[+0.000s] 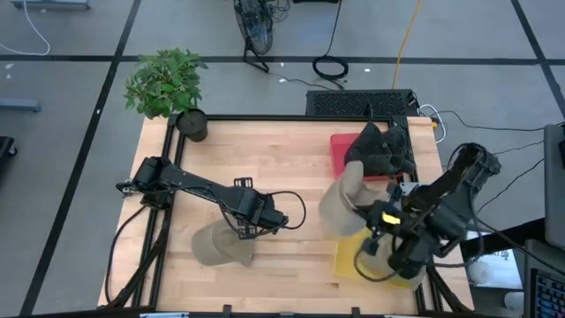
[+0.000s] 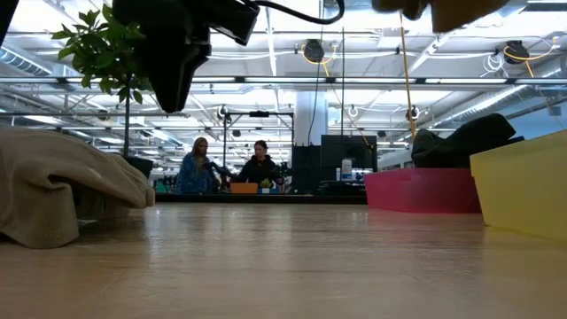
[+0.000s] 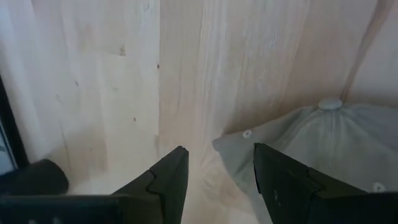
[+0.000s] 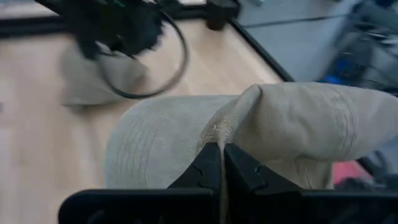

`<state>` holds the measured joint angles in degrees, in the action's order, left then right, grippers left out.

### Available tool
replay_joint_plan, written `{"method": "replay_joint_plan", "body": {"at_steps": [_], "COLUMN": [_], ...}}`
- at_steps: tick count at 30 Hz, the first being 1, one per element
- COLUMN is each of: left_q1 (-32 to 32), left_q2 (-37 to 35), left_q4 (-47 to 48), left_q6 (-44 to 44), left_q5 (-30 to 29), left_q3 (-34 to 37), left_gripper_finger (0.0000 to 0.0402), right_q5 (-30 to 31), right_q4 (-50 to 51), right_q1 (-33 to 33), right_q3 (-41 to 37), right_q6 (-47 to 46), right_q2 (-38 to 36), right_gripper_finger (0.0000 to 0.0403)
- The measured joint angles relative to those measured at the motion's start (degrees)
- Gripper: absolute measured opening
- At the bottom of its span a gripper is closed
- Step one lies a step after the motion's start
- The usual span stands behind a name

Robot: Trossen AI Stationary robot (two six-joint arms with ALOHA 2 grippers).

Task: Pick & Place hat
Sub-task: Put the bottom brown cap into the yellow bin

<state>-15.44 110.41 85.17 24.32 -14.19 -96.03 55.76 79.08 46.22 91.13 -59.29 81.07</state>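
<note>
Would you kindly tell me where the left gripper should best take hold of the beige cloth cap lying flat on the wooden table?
Probably the brim edge of the beige cloth cap, from above: it is thin, while the crown is broad.

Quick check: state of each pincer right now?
Left pincer: open, empty, over the tan hat on the table.
Right pincer: closed on a second tan hat, lifted.
</note>
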Motion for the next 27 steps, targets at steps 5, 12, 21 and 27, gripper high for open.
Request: {"method": "replay_joint_plan", "body": {"at_steps": [5, 12, 21, 27], "left_q1": [0.0, 3.0, 11.1, 11.6], "left_q2": [0.0, -4.1, -17.3, -19.6], "left_q4": [-1.0, -20.8, -83.3, -102.4], "left_q6": [6.6, 24.9, 36.5, 51.3], "left_q5": [0.2, -4.6, -1.9, 0.6], "left_q3": [0.0, 0.0, 8.1, 22.2], "left_gripper_finger": [0.0184, 0.0184, 0.0184, 0.0184], "right_q5": [-1.5, -2.8, 4.9, 11.5], "right_q4": [10.1, 11.0, 10.8, 10.9], "right_q1": [-4.2, -5.6, -4.9, -8.9], "right_q3": [0.0, -0.9, -0.3, 1.7], "right_q6": [-5.9, -10.2, -17.1, -16.2], "right_q2": [4.5, 6.8, 6.3, 6.3], "right_gripper_finger": [0.0, 0.0, 0.0, 0.0]}}
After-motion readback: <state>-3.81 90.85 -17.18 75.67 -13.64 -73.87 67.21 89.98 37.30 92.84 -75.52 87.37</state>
